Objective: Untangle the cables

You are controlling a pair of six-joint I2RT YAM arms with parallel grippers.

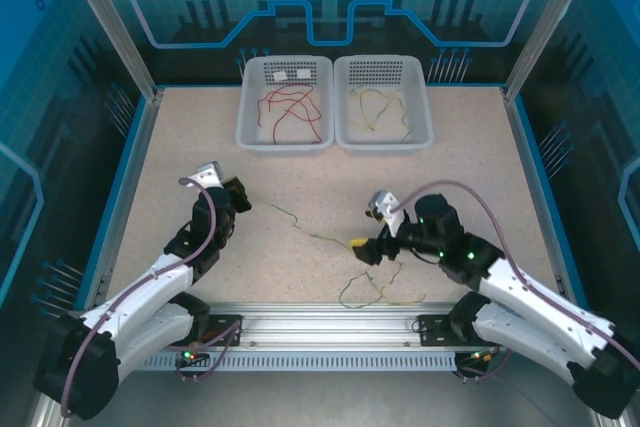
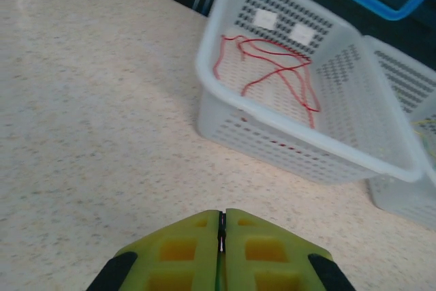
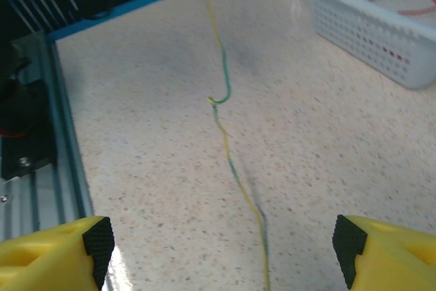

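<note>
A thin green and pale yellow cable (image 1: pixel 315 235) lies wavy on the table, ending in a loose tangle (image 1: pixel 372 289) near the front rail. My right gripper (image 1: pixel 362 247) is over the cable's middle. In the right wrist view it (image 3: pixel 221 243) is open wide, and the cable (image 3: pixel 228 158) runs straight between the fingers (image 3: pixel 58 253) on the table. Red cables (image 1: pixel 292 107) lie in the left basket (image 1: pixel 285 139), pale yellow ones (image 1: pixel 380 107) in the right basket (image 1: pixel 384 143). My left gripper (image 1: pixel 243 202) is shut (image 2: pixel 221 226) on the cable's left end, above the table.
The two white perforated baskets stand side by side at the back of the table; the one with red cables (image 2: pixel 276 69) is close ahead of my left gripper. A blue table edge (image 3: pixel 136 1) and the metal front rail (image 1: pixel 320 322) bound the area.
</note>
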